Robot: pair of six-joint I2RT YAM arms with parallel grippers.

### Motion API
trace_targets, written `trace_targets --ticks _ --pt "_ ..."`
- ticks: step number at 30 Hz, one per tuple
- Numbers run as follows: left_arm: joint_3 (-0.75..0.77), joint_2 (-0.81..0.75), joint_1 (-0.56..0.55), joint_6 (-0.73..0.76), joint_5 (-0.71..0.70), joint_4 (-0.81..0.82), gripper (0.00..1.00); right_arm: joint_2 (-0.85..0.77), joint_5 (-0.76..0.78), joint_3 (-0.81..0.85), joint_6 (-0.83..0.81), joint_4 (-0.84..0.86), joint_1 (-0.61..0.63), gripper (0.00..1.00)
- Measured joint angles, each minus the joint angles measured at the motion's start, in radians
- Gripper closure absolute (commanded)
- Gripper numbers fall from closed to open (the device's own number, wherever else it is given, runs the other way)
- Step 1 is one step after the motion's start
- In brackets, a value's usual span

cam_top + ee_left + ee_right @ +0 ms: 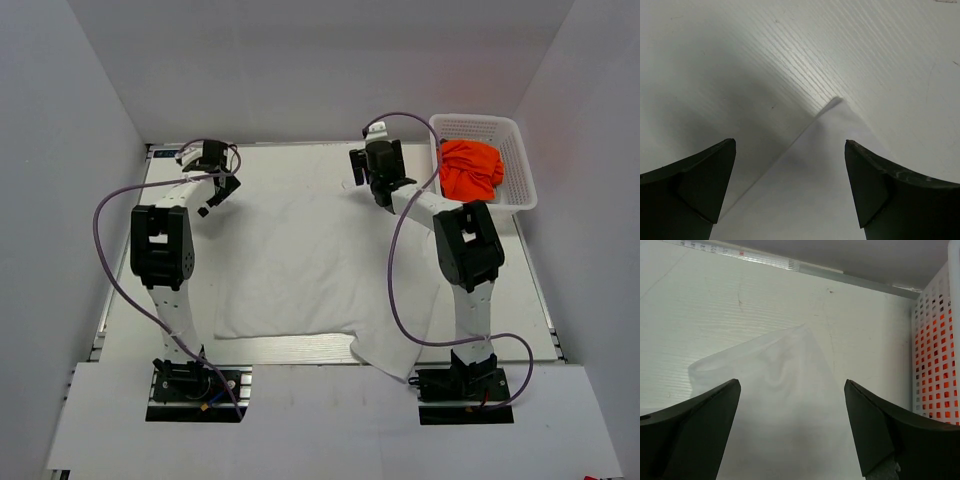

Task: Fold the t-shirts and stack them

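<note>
A white t-shirt [310, 260] lies spread flat on the table, one sleeve hanging over the near edge. An orange t-shirt [470, 168] sits crumpled in the basket at the far right. My left gripper [218, 193] hovers open over the shirt's far left corner [830, 165]; in the wrist view its fingers [790, 145] straddle that corner with nothing between them. My right gripper [378, 192] stands open over the far right corner, where the cloth [780, 405] lies slightly rumpled under the jaws [792, 382].
A white mesh basket [522, 160] stands at the far right corner of the table, close beside the right gripper; its wall [935, 340] shows orange through the holes. Grey walls enclose the table on three sides.
</note>
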Motion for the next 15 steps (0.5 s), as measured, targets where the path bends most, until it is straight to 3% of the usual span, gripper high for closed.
trace_targets --ticks 4,8,15 --pt "0.013 -0.001 0.000 -0.001 0.006 -0.037 0.00 -0.011 0.000 0.010 0.025 -0.042 0.004 0.10" --pt "-0.065 -0.064 -0.003 0.015 0.043 -0.011 0.00 -0.087 -0.024 -0.031 0.132 -0.131 0.006 0.10" --pt "-0.295 -0.172 -0.018 0.082 0.283 0.161 0.00 -0.275 -0.101 -0.188 0.331 -0.280 0.005 0.10"
